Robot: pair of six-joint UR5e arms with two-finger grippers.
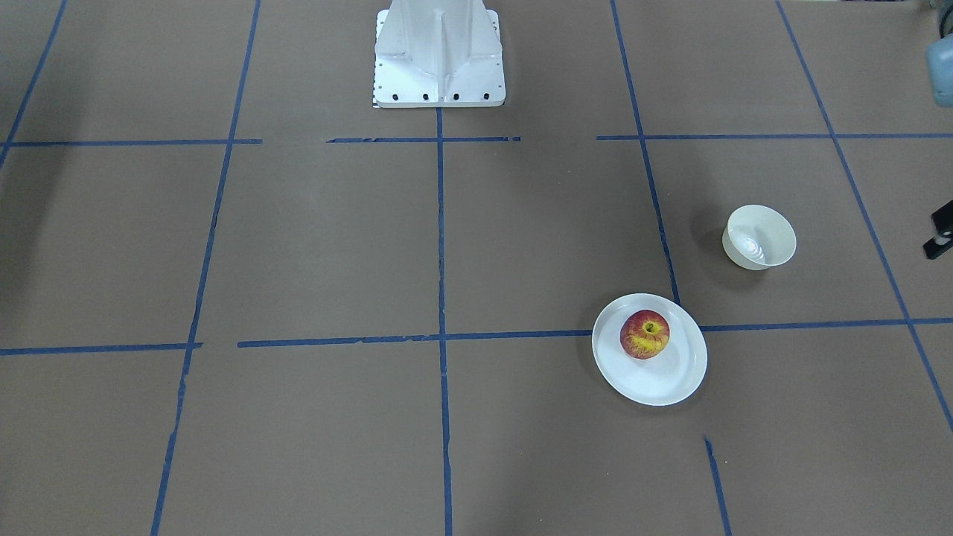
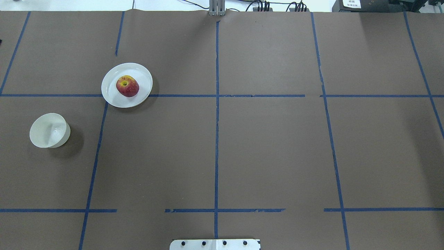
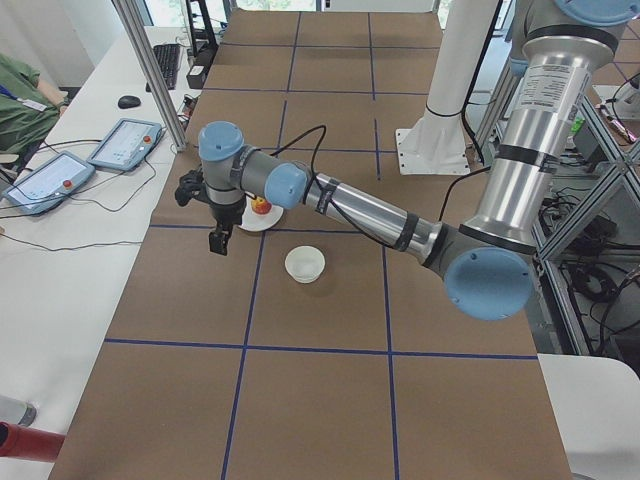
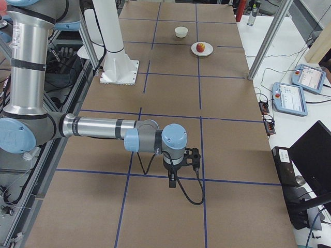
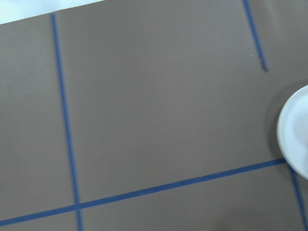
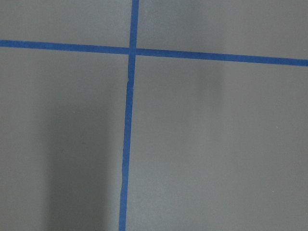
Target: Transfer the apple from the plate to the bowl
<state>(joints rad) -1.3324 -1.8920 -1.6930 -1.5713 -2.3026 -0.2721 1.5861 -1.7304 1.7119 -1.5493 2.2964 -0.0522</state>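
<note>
- One apple [image 1: 645, 334], red with yellow streaks, sits stem dimple up roughly mid-way on the plate [image 1: 655, 391]. Nothing touches it but the plate.
- The plate is white and glossy. It lies flat on the table [image 2: 270, 149], on the robot's left half, over a crossing of blue tape lines [image 2: 216, 139].
- The bowl [image 1: 759, 237] is small, deep and cream-white. It stands upright and empty, clear of the plate, nearer the robot's side and further out to its left.
- The left arm [image 3: 360, 205] reaches out high above the table. Its left claw [image 3: 218, 240] points downward, well off to the side of the plate and apart from the apple.
- The side view does not show whether the left claw's fingers are spread or pressed together, so I cannot tell. A dark part at the edge of the front-facing view settles nothing.
- The left wrist view shows brown table, tape lines and only a slice of the plate's rim at its right edge.
- The right arm [image 4: 98, 128] extends over the robot's right half, well apart from plate and bowl.
- The right claw [image 4: 172, 181] points downward close to a tape line. It shows in the right side view alone, so I cannot tell how its fingers stand.
- The right wrist view shows only a tape crossing on the table.
- The white robot base [image 1: 439, 59] stands at the table's mid-edge.
</note>
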